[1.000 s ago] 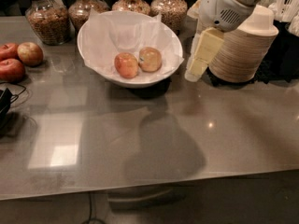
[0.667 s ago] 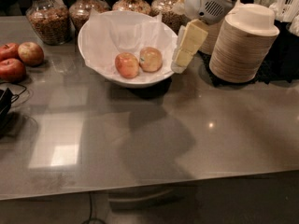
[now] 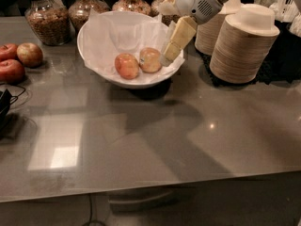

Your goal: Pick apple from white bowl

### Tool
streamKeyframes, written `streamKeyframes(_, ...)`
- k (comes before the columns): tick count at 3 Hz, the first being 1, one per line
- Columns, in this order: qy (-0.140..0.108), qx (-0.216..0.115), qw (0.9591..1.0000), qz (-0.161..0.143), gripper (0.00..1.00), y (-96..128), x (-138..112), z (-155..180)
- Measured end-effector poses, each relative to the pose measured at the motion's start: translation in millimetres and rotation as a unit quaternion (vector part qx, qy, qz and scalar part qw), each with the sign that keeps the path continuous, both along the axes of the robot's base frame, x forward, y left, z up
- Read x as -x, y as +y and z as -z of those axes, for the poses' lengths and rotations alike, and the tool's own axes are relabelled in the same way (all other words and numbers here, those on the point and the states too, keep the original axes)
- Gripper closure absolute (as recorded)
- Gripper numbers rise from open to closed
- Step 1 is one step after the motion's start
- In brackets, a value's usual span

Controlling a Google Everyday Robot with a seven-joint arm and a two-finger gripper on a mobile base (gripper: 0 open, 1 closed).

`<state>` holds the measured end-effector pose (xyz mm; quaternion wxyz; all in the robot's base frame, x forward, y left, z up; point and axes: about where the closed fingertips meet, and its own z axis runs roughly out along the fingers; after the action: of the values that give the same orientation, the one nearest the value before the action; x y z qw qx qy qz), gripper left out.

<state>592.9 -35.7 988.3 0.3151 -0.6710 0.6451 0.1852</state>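
Observation:
The white bowl (image 3: 94, 41), lined with crinkled white paper, stands at the back middle of the grey counter. In it lie the reddish-pink apple (image 3: 127, 66) and, touching it on the right, a paler yellow-tan apple (image 3: 150, 60). My gripper (image 3: 167, 58) reaches in from the upper right. Its cream-coloured tip hangs over the bowl's right rim, just right of the yellow-tan apple and one apple's width from the reddish-pink one. It holds nothing that I can see.
Three darker red apples (image 3: 14, 62) lie at the left edge. Glass jars of grain (image 3: 44, 15) stand behind the bowl. Stacks of tan paper bowls (image 3: 244, 46) stand at the right. A black cable (image 3: 7, 102) lies at the left.
My gripper has moved left, from beside the paper bowl stack to over the white bowl's right rim. The apples have not moved.

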Motion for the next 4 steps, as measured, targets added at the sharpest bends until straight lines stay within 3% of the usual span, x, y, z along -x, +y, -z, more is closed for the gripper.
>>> streamKeyframes(1, -0.027, -0.014, 0.9994, -0.015, 0.00, 12.6, -1.4, 1.3)
streamKeyframes(2, -0.061, 0.015, 0.9979, -0.016, 0.00, 21.3, -9.2, 13.4)
streamKeyframes(4, -0.061, 0.011, 0.9978, -0.022, 0.00, 35.5, -41.2, 40.9)
